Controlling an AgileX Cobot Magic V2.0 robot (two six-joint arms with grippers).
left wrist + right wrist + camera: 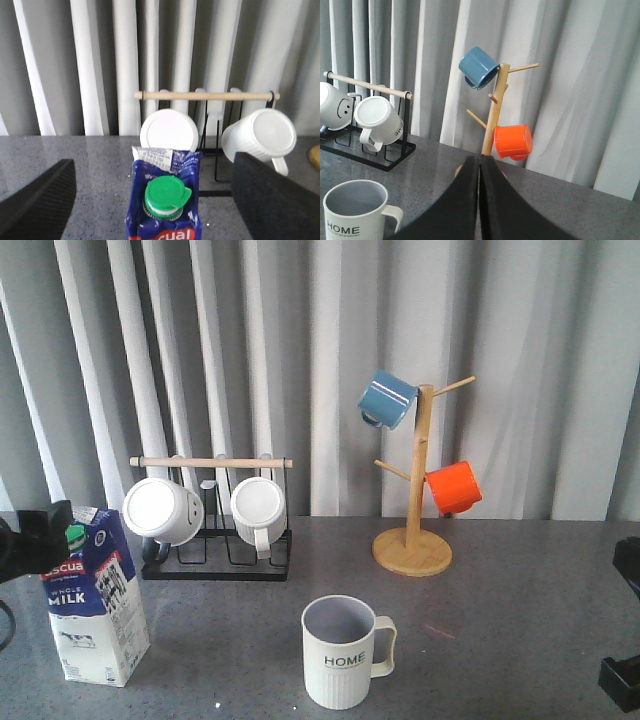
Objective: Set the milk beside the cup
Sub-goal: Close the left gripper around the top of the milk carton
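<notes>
Grey speckled table (500,640) under pale pleated curtains (300,340), milk (95,595) upright at the left, well apart from the empty HOME cup (345,650), left gripper (150,200) spread wide short of the carton, right gripper (480,200) pressed closed.

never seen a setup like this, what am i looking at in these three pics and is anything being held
It is a two-armed robot at a grey table. One picture looks forward over the table; the other two come from cameras on each wrist.

On the table stand a milk carton, a cream mug marked HOME, a black rack with two white mugs, and a wooden mug tree with a blue and an orange mug.

The left end effector is open, its fingers not yet at the carton, not gripping. The right end effector is shut and empty.
</notes>
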